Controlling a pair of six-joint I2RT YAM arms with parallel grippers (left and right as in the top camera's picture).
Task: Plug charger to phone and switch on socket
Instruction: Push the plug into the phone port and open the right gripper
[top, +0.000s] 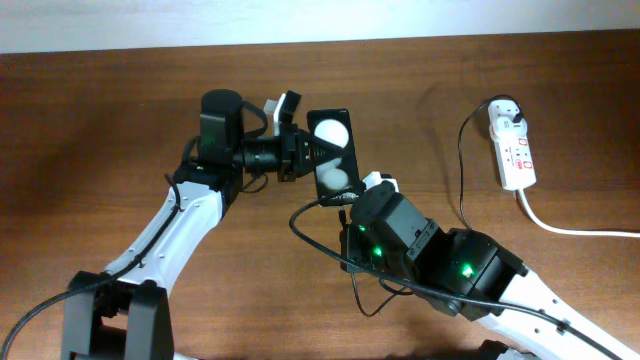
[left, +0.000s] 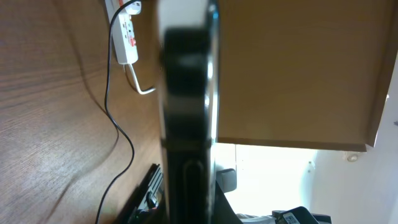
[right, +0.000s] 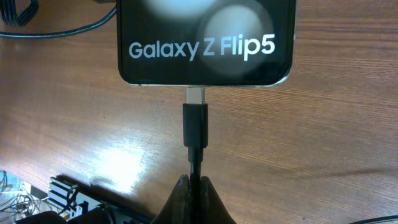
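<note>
The phone (top: 331, 150) is a black glossy slab with two white round spots, held at mid table. My left gripper (top: 300, 152) is shut on its left edge; in the left wrist view the phone (left: 186, 93) fills the middle edge-on. In the right wrist view the phone (right: 205, 40) reads "Galaxy Z Flip5". My right gripper (right: 196, 182) is shut on the charger cable just behind its plug (right: 195, 121), whose metal tip touches the phone's port. The thin black charger cable (top: 462, 170) runs to a white adapter in the socket (top: 512, 148), a white power strip at the right.
The power strip's thick white cord (top: 570, 228) runs off to the right edge. The strip also shows in the left wrist view (left: 124, 34). A loop of black cable (top: 375, 295) hangs by the right arm. The table's far edge meets a pale wall.
</note>
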